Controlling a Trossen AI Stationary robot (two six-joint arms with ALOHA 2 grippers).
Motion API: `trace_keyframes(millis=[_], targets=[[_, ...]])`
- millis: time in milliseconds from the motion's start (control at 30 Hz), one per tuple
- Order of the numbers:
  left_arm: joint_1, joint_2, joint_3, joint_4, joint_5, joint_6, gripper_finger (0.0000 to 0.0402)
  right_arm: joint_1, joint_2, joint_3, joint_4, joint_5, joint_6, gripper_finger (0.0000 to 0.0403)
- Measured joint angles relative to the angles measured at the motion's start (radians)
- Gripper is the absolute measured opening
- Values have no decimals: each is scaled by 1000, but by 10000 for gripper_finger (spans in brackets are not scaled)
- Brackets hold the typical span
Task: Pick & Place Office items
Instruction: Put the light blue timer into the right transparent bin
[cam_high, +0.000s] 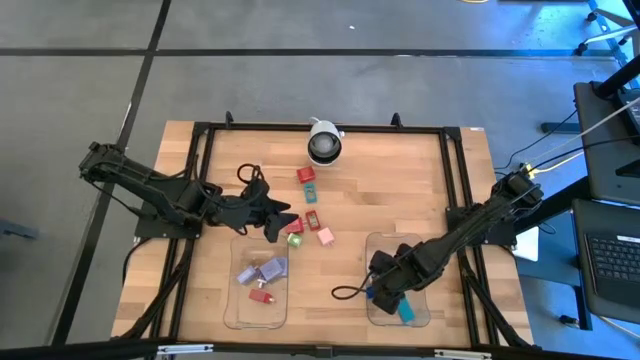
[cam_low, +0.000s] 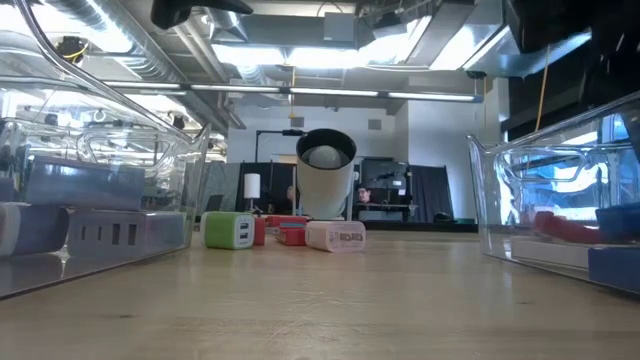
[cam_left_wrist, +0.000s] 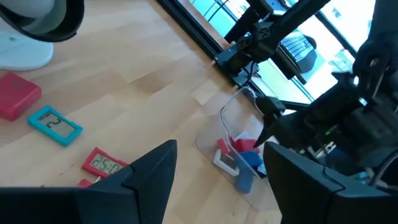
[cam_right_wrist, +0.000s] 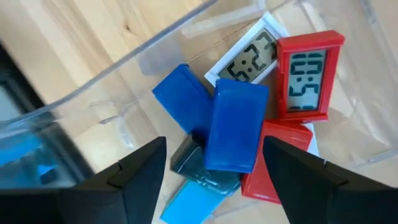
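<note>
The right gripper (cam_right_wrist: 211, 171) hangs over the right clear rectangular plastic tray (cam_high: 420, 312), near the front edge of the light wooden table (cam_high: 390, 200). Its two dark fingers stand apart and hold nothing. Just under them lie a blue rectangular block (cam_right_wrist: 233, 124), a second blue block (cam_right_wrist: 180, 96) touching it, a small red-framed digital clock (cam_right_wrist: 308, 74), a white-framed clock (cam_right_wrist: 252, 56) partly under the red one, a flat red piece (cam_right_wrist: 273, 158) and a light blue piece (cam_right_wrist: 186, 202).

The left gripper (cam_high: 283, 222) is above the table middle, beside the left clear plastic tray (cam_high: 232, 310), its fingers open and empty. In that tray are lilac blocks (cam_high: 262, 271) and a small red item (cam_high: 262, 295).

Loose on the wood between the arms are a red block (cam_high: 305, 175), a teal-framed clock (cam_high: 313, 190), a red-framed clock (cam_high: 312, 218), a green cube (cam_high: 294, 240) and a pink block (cam_high: 325, 237). The round white-and-black camera dome (cam_high: 323, 143) stands at the far side of the table.
</note>
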Motion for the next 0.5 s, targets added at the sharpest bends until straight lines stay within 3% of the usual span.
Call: trace_keyframes(millis=[233, 500], targets=[[0, 2, 0, -1, -20, 152, 237, 0, -124, 0, 1, 46, 43, 272], [82, 17, 0, -23, -49, 201, 266, 0, -284, 0, 10, 274, 175, 272]])
